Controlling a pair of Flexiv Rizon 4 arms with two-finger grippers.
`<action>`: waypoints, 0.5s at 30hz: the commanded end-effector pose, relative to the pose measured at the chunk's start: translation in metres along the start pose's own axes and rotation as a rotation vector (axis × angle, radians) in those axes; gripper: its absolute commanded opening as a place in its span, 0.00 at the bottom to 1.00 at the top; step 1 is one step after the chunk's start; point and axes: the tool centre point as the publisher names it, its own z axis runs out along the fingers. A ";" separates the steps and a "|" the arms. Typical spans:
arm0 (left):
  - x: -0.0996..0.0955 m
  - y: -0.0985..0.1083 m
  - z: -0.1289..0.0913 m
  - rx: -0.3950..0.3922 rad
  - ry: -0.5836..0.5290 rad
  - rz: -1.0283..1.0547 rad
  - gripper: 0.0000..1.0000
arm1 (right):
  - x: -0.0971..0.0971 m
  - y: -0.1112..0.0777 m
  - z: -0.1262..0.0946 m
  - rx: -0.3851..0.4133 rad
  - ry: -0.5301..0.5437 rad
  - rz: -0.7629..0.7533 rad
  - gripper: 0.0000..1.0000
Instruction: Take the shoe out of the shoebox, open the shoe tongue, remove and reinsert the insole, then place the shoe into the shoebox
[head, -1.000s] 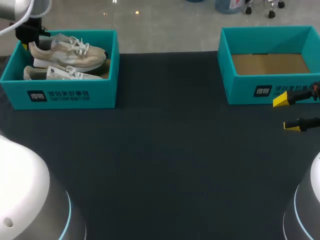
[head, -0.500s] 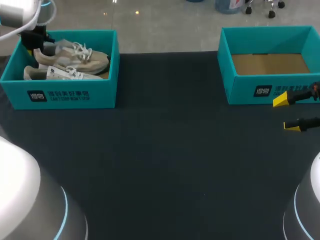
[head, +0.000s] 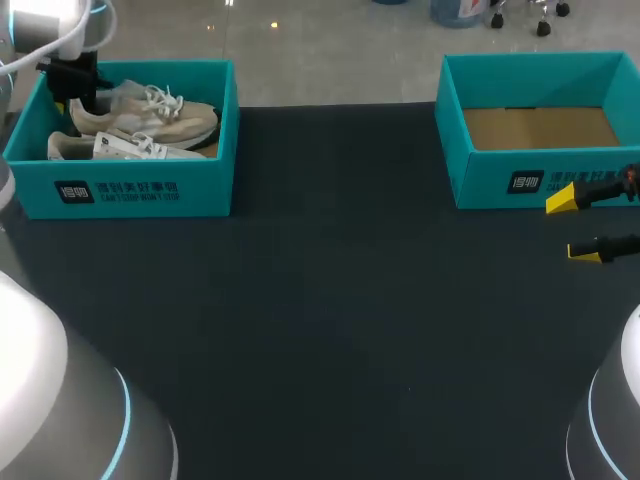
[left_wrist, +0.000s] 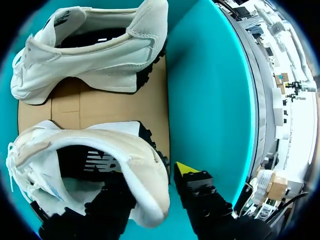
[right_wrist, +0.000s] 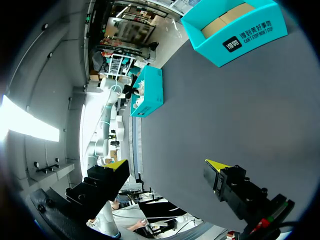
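Two beige sneakers lie in the left teal shoebox (head: 130, 190). My left gripper (head: 75, 90) is at that box's far left corner, at the heel of the rear shoe (head: 150, 115). In the left wrist view the left gripper (left_wrist: 150, 180) straddles this shoe's (left_wrist: 75, 150) heel collar: one finger is inside the shoe, the yellow-tipped one just outside, a sliver apart from the heel. The other shoe (left_wrist: 95, 45) lies ahead on the cardboard floor. My right gripper (head: 572, 226) hangs open and empty in front of the right shoebox (head: 540, 180).
The right shoebox (right_wrist: 235, 30) holds only its cardboard floor. Dark table cloth (head: 330, 320) spreads between and in front of the boxes. The left box (right_wrist: 150, 92) shows far off in the right wrist view, past the right gripper (right_wrist: 167, 165).
The left gripper brought the rear shoe down and slightly right, settling it into the left box, and its fingers have spread. The right arm has not moved.
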 end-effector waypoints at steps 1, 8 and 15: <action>0.003 0.001 -0.012 0.008 -0.007 0.011 1.00 | 0.000 0.000 0.000 0.000 -0.003 0.002 1.00; 0.006 0.000 -0.041 0.001 -0.066 0.032 1.00 | 0.000 0.000 0.000 0.000 -0.003 0.002 1.00; 0.010 -0.010 -0.074 -0.018 -0.156 0.052 1.00 | 0.000 0.000 0.000 0.000 -0.003 0.002 1.00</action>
